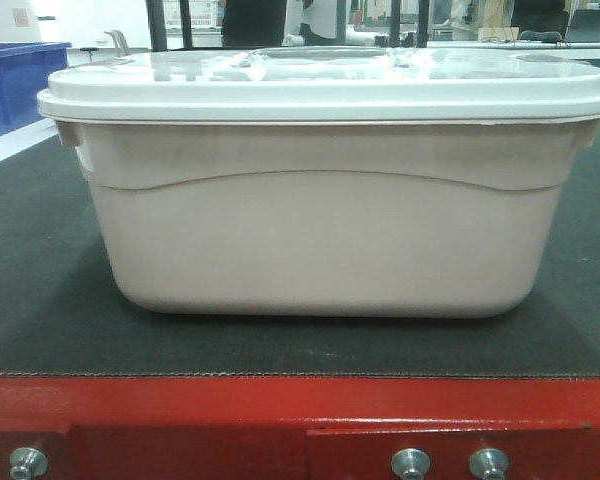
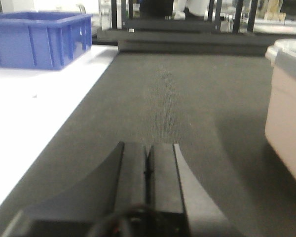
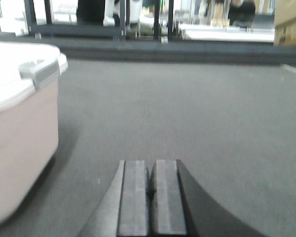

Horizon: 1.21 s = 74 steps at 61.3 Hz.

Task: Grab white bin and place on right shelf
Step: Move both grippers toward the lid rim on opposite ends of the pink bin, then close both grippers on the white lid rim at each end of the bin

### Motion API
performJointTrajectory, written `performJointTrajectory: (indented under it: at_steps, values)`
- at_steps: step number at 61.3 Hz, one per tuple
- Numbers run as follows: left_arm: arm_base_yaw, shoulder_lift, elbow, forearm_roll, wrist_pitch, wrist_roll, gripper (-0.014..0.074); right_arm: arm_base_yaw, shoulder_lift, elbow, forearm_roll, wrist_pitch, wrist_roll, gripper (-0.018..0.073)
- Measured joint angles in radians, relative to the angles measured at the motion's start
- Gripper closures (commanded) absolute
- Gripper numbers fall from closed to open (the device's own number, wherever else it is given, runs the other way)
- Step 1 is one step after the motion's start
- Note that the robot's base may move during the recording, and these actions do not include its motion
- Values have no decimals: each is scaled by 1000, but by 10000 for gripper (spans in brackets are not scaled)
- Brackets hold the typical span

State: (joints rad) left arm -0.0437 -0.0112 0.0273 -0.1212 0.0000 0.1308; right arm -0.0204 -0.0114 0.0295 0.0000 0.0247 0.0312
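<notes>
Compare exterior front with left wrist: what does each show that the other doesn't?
Front only: the whole long side of the white bin with its curved ridge, the full lid, and the red table frame with bolts. Left wrist only: the left pincer, shut, low over the dark mat, beside the bin and not touching it. Both: the white bin (just a corner in the wrist view), the dark mat, the blue bin.
</notes>
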Motion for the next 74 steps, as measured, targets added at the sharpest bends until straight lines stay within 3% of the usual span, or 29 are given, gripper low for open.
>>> performJointTrajectory:
  at_steps: [5,10,24,29,41,47,54,63,74]
  values:
    - [0,0,0,0,-68,0,713,0,0,0,0,-65,0,494]
    - [0,2,-47,6,-67,0,713,0,0,-18,0,-88,0,494]
    - [0,150,-377,93,76,0,689,0,49,-260,0,-51,0,453]
    - [0,243,-496,95,133,0,621,0,122,-345,0,-49,0,365]
    - [0,462,-680,41,229,0,311,0,336,-475,0,-44,0,14]
    - [-2,550,-725,6,280,0,241,0,447,-516,0,-25,0,-68]
    - [-25,641,-782,-45,369,0,225,0,555,-584,12,72,0,-74]
    - [-45,762,-905,-147,561,0,225,0,691,-750,116,314,11,-74]
    - [-47,926,-1073,-333,739,140,225,0,905,-1004,269,642,10,-74]
